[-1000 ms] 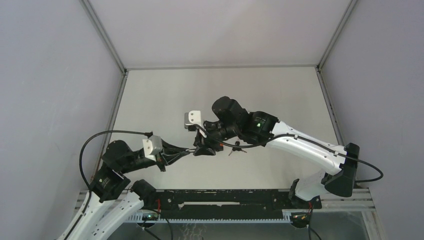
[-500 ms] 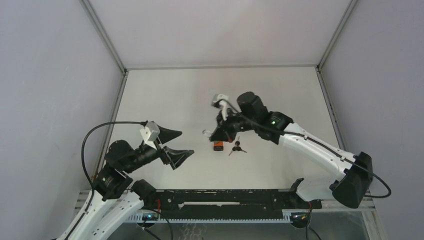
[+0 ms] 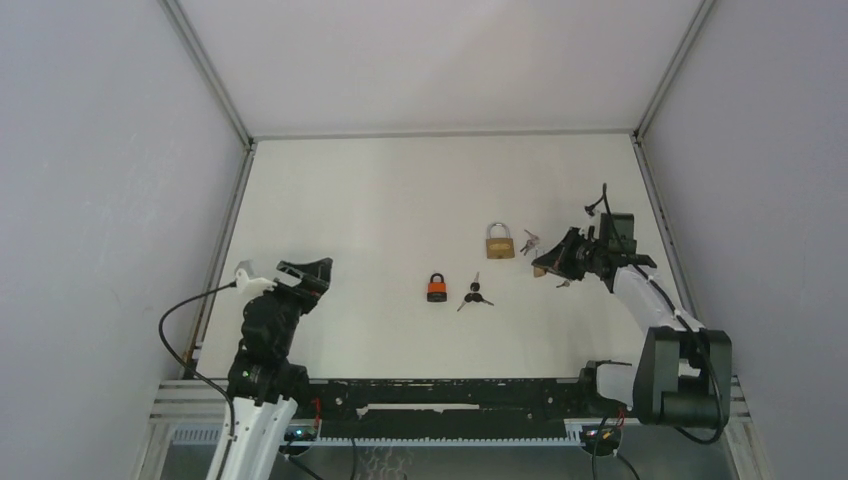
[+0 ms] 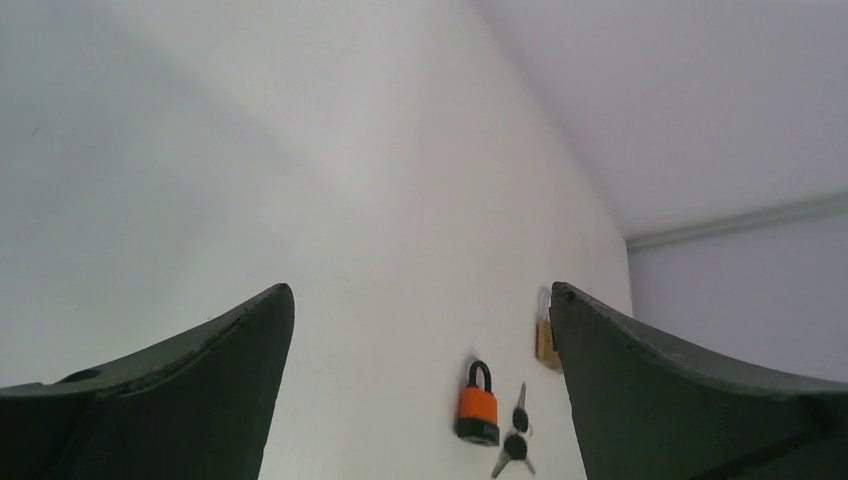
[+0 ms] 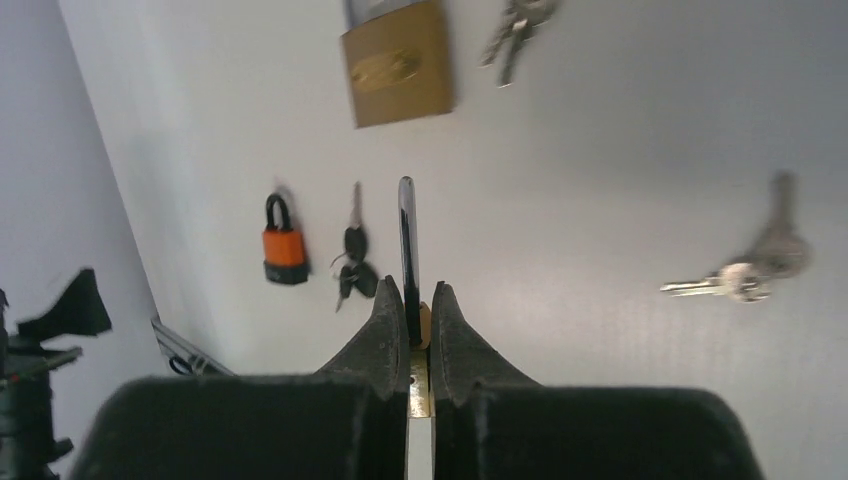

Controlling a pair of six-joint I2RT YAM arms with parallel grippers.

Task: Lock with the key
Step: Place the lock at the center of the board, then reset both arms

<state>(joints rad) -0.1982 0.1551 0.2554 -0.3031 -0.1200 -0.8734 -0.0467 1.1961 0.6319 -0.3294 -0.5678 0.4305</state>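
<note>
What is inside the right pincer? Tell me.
What looks like a brass padlock, edge-on, its dark shackle sticking out past the right pincer. Fingers cover most of its body.

Overhead, two wrist views (orange padlock [image 3: 436,288] common)

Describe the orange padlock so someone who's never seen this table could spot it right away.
On the white table, look near the middle. The orange padlock lies there, just left of black-headed keys. Its orange body sets it apart from the brass padlock farther back and right.
</note>
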